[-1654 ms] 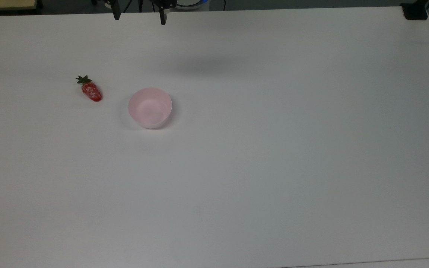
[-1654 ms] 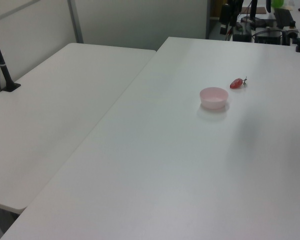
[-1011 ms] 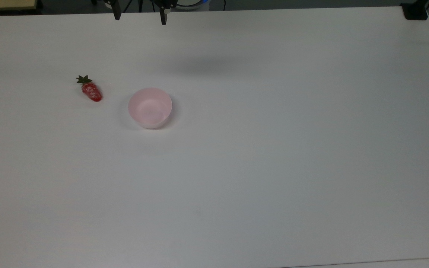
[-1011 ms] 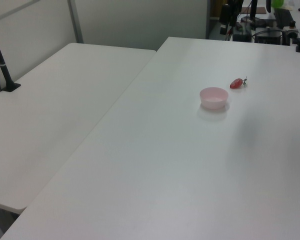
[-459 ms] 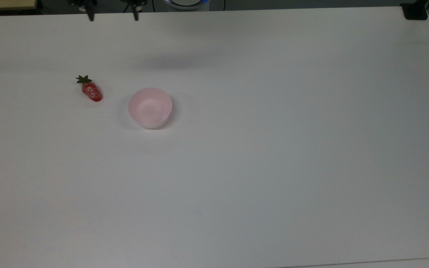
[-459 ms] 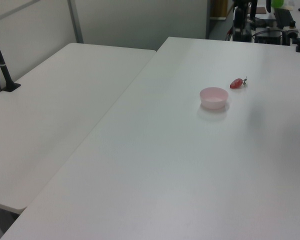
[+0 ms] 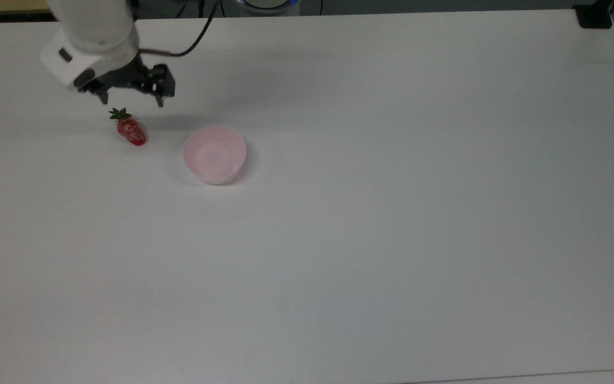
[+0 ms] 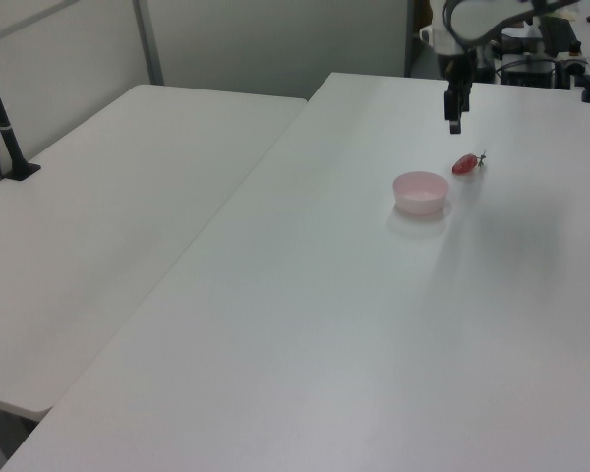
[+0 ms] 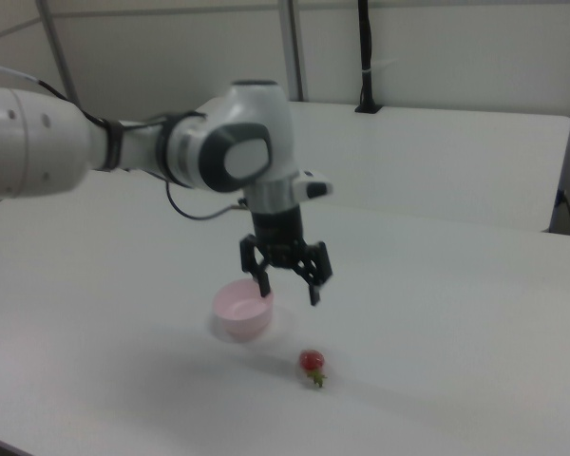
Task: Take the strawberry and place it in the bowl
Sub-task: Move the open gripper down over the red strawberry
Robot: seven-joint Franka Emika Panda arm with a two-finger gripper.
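On the white counter (image 7: 392, 240), the pale pink bowl (image 7: 215, 154) sits nearest in the top view, left of the middle, upright and with nothing inside. Just to the top view's left of it and a little farther back lies the strawberry (image 7: 131, 131), on its side, its green cap pointing toward the far edge; it is near the bowl but not touching it. In the right view the strawberry (image 9: 313, 364) lies nearer the camera than the bowl (image 9: 242, 310), to the right view's right.

Farther back, the tool (image 7: 131, 101) hangs above the counter just beyond the strawberry's cap, its two black fingers spread wide apart and holding nothing. In the right view the tool (image 9: 289, 285) seems to hover well clear of the fruit, though its height is hard to judge. In the left view the tool (image 8: 454, 123) hangs beyond the strawberry (image 8: 466, 163).
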